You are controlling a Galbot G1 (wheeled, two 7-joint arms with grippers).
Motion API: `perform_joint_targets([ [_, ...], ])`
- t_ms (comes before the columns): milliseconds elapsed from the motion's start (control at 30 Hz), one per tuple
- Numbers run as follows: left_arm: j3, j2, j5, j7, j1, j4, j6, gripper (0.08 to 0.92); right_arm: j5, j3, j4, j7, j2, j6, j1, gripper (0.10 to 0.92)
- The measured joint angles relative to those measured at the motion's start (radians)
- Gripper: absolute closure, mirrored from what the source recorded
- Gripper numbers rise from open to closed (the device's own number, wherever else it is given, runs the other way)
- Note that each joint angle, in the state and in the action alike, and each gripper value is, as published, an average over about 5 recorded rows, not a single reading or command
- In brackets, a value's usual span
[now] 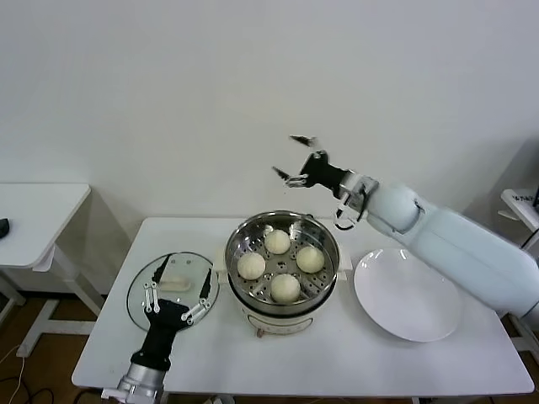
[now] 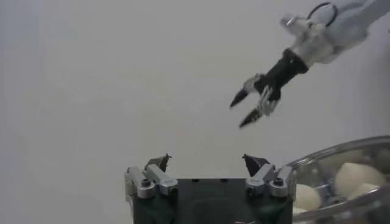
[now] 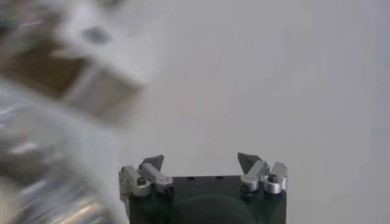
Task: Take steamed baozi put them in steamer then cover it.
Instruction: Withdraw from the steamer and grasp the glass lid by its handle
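White counter (image 1: 337, 353) seen from the head camera. The steel steamer (image 1: 282, 252) stands near the middle of the counter, toward its back edge, on a cream base. Four round, cream-white buns (image 1: 285, 288) sit apart from one another on its perforated tray. The cover (image 1: 173, 284), a clear glass disc with a metal rim and a pale oblong handle, lies flat just beside the steamer, toward the counter's left edge. The left hand (image 1: 177, 296) hovers over the cover from the front edge, fingers spread on either side of the handle and gripping nothing; it is well clear of the glass. The right hand (image 1: 296, 160) is raised well above the steamer's back rim, released and empty. A smooth, flat white plate (image 1: 408, 295) lies near the right edge.

The left wrist camera adds the steamer's shiny rim (image 2: 341, 159) with buns (image 2: 358, 178) inside, and the right hand (image 2: 251, 108) open against the wall. The right wrist camera shows only its own parted fingers (image 3: 248, 162) and a blurred background.
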State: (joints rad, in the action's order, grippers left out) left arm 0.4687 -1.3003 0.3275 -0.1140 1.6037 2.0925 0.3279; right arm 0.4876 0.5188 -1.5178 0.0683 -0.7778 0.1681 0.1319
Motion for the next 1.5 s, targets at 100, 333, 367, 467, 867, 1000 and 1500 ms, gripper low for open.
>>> perform_joint_targets([
  [100, 0.011, 0.006, 0.034, -0.013, -0.014, -0.009, -0.01, 0.177, -0.028, -0.169, -0.01, 0.094, -0.013, 0.039, 0.165, 0.203],
  [333, 0.05, 0.023, 0.176, -0.036, -0.039, -0.055, -0.038, 0.177, -0.097, -0.53, -0.026, 0.205, -0.086, 0.117, 0.536, 0.203],
  [367, 0.056, 0.026, 0.205, -0.039, -0.042, -0.064, -0.041, 0.177, -0.105, -0.573, -0.028, 0.214, -0.099, 0.127, 0.584, 0.203],
  [467, 0.078, 0.035, 0.305, -0.048, -0.05, -0.096, -0.049, 0.177, -0.124, -0.691, -0.035, 0.231, -0.138, 0.157, 0.714, 0.203],
  [867, 0.142, 0.07, 0.756, -0.084, -0.088, -0.264, -0.084, 0.177, -0.168, -0.957, -0.075, 0.244, -0.274, 0.226, 1.061, 0.203],
  [1000, 0.139, 0.072, 0.847, -0.103, -0.108, -0.326, -0.085, 0.177, -0.184, -0.992, -0.086, 0.243, -0.303, 0.231, 1.117, 0.203],
  [1500, 0.097, 0.076, 0.949, -0.13, -0.215, -0.505, -0.108, 0.177, -0.234, -1.059, -0.093, 0.238, -0.378, 0.244, 1.226, 0.203],
])
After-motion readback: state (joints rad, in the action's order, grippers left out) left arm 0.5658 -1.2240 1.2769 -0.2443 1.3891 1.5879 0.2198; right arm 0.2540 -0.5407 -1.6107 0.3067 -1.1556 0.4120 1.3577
